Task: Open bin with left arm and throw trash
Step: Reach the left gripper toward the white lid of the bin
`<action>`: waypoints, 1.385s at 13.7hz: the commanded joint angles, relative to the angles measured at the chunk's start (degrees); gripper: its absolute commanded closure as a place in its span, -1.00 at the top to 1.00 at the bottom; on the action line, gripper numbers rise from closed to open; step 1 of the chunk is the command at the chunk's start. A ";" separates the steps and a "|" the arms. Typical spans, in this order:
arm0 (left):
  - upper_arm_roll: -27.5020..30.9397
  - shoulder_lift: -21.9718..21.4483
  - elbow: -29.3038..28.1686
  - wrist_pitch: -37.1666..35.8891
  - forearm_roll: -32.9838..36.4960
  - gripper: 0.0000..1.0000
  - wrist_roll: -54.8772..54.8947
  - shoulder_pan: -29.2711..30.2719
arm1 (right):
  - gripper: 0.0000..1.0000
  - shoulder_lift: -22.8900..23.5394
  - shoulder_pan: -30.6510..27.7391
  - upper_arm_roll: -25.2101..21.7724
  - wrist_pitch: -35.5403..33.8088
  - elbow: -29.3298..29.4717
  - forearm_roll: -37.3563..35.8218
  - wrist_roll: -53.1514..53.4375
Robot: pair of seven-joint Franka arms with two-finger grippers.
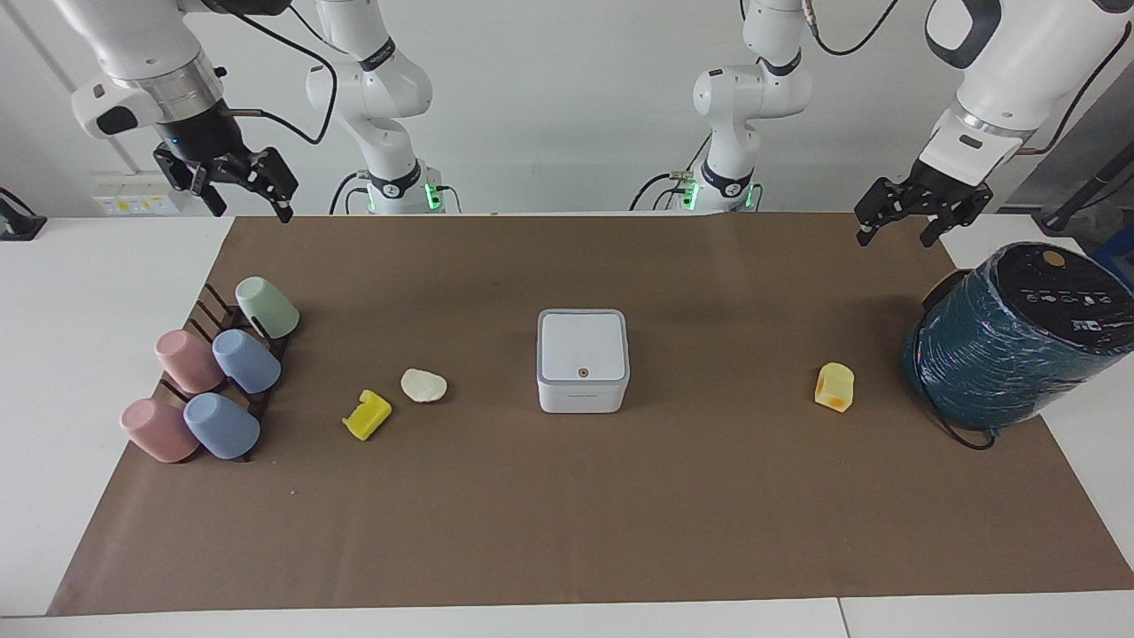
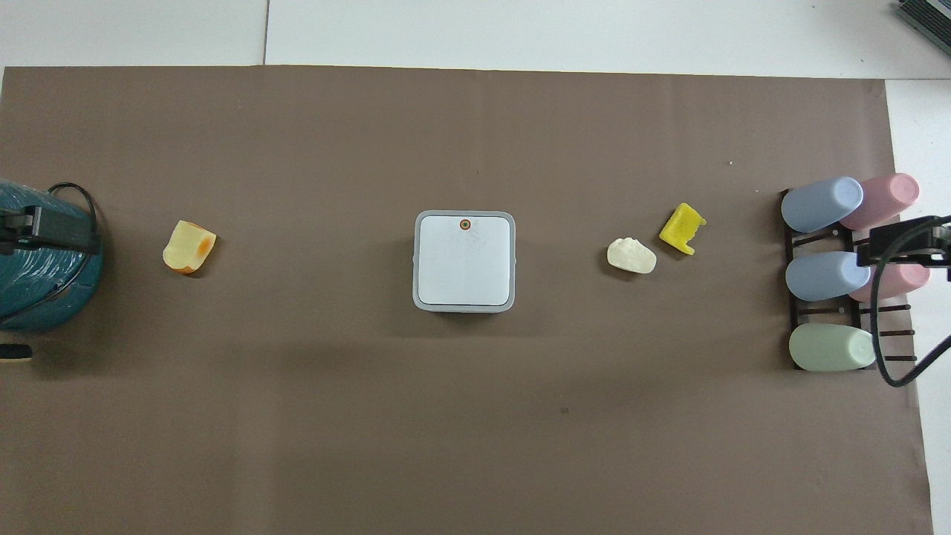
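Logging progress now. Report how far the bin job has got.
Done: nothing. The bin sits shut mid-mat. In hand: nothing; the left gripper and right gripper hang open and empty over opposite ends of the mat. Left: open the lid, then bin the yellow chunk, white lump and pale block, all on the mat.

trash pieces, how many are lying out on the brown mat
3. The bright yellow notched chunk and cream-white rounded lump lie together toward the right arm's end; the pale yellow block with an orange spot toward the left arm's.
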 commanded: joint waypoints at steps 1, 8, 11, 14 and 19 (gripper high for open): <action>0.05 -1.61 -2.02 0.94 0.65 1.00 -0.95 -0.30 | 1.00 -0.82 0.56 -0.21 0.81 -1.20 -1.23 0.11; -0.65 -1.61 -2.02 1.64 0.66 1.00 -1.39 -0.73 | 1.00 -1.34 0.47 -0.21 1.43 -2.17 -1.32 0.20; -0.56 -1.69 -3.77 9.35 0.66 1.00 -2.70 -6.34 | 1.00 -1.52 0.38 -0.12 1.52 -2.96 -1.32 0.29; -0.56 -2.49 -7.90 15.06 0.66 1.00 -8.33 -13.72 | 1.00 -1.78 0.38 -0.12 1.43 -3.22 -1.23 0.46; -0.65 -0.39 -14.14 30.42 0.57 1.00 -14.65 -25.49 | 1.00 -1.96 0.47 -0.12 2.13 -3.75 -1.14 0.64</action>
